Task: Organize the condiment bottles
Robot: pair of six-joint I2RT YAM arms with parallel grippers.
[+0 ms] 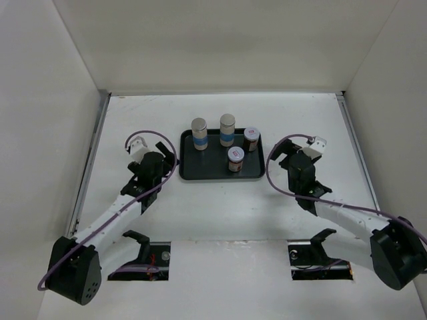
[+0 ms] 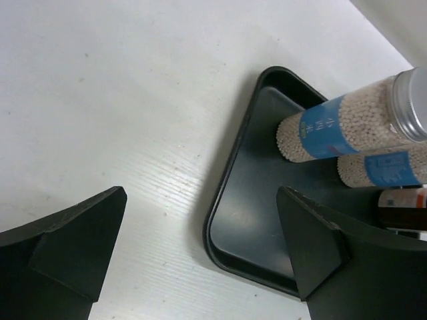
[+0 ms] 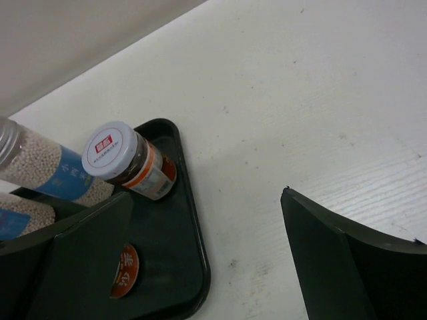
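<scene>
All the condiment bottles stand upright on the flat black tray [image 1: 190, 170]. Two tall pale bottles with blue bands and grey caps [image 1: 199, 134] [image 1: 227, 129] stand at the back. One short dark jar [image 1: 251, 139] is at the back right, the other [image 1: 235, 159] nearer the front. My left gripper [image 1: 161, 159] is open and empty beside the tray's left edge; its view shows the tray corner [image 2: 230, 227] and the tall bottles [image 2: 347, 120]. My right gripper [image 1: 288, 163] is open and empty to the tray's right; its view shows a jar [image 3: 127, 160].
White walls enclose the white table on the left, back and right. Two dark slots [image 1: 140, 257] [image 1: 319, 257] sit at the near edge by the arm bases. Purple cables [image 1: 277, 177] loop off both wrists.
</scene>
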